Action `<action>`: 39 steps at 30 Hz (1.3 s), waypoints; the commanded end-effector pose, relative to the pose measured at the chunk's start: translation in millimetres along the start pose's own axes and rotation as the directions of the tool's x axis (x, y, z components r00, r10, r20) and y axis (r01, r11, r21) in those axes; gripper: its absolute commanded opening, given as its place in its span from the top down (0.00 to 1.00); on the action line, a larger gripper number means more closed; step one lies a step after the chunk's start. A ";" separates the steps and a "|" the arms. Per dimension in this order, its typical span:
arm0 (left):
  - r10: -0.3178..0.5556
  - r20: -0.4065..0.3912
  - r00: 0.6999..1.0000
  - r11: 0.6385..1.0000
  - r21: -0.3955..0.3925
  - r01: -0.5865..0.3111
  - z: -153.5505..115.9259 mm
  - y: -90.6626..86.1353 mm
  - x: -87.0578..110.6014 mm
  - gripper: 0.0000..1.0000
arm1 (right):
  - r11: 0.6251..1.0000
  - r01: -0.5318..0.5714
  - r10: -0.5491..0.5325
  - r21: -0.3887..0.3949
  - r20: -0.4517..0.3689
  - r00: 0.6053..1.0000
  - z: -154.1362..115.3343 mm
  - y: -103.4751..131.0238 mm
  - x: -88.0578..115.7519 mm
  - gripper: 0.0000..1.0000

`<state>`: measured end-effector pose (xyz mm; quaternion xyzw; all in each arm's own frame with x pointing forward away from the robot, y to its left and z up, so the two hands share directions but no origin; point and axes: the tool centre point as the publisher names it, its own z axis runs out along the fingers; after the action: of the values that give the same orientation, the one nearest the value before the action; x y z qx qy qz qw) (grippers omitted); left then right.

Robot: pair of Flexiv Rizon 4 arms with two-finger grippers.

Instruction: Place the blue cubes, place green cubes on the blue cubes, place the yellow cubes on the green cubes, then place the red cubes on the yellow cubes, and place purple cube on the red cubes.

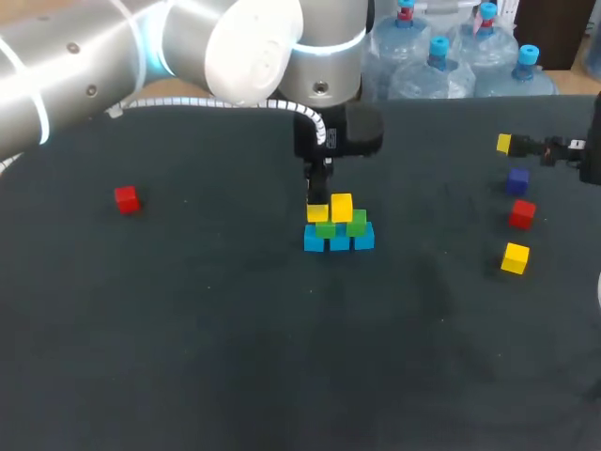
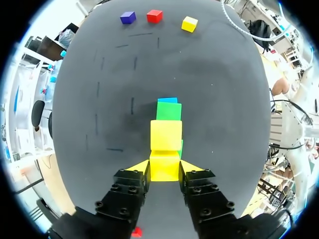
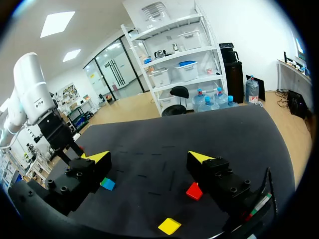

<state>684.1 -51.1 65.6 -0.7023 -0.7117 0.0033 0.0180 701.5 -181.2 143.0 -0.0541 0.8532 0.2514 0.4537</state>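
While the left gripper [image 2: 164,168] pinches a yellow cube [image 2: 164,162] between its fingers atop the green cubes [image 2: 169,111], the blue cubes [image 1: 339,241] line up straight ahead on the tabletop [image 1: 188,329]; the right gripper [image 3: 149,157] hangs spread-fingered near a red cube [image 3: 194,191].

- A dark table [image 1: 188,329] is seen, with cubes laid straight on its surface.
- Three blue cubes [image 1: 339,242] are set in a row near its middle, side by side with small gaps between them.
- A lone red cube [image 1: 126,198] is found well to the left of the blue cubes.
- Well to the right of the blue cubes, a purple cube [image 1: 516,178], a second red cube [image 1: 522,214] and a loose yellow cube [image 1: 515,257] are laid in a line, spaced apart.
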 end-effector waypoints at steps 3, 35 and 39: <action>0.000 -0.002 1.000 1.000 0.007 0.000 0.8 3.5 -1.8 1.00 | 1.000 -0.001 0.001 -0.002 -0.002 1.000 -1.0 -0.2 -0.5 0.00; 0.011 -0.008 1.000 1.000 0.016 -0.011 3.3 2.4 -5.8 1.00 | 1.000 -0.001 0.001 -0.002 -0.002 1.000 -1.0 -0.2 -0.5 0.00; 0.013 -0.011 1.000 1.000 0.017 -0.013 3.6 2.5 -5.7 1.00 | 1.000 -0.001 0.001 -0.002 -0.002 1.000 -1.0 -0.2 -0.5 0.00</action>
<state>683.6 -54.9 64.3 -0.7061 -0.7077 0.0051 0.0238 701.5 -181.2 143.0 -0.0541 0.8532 0.2514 0.4537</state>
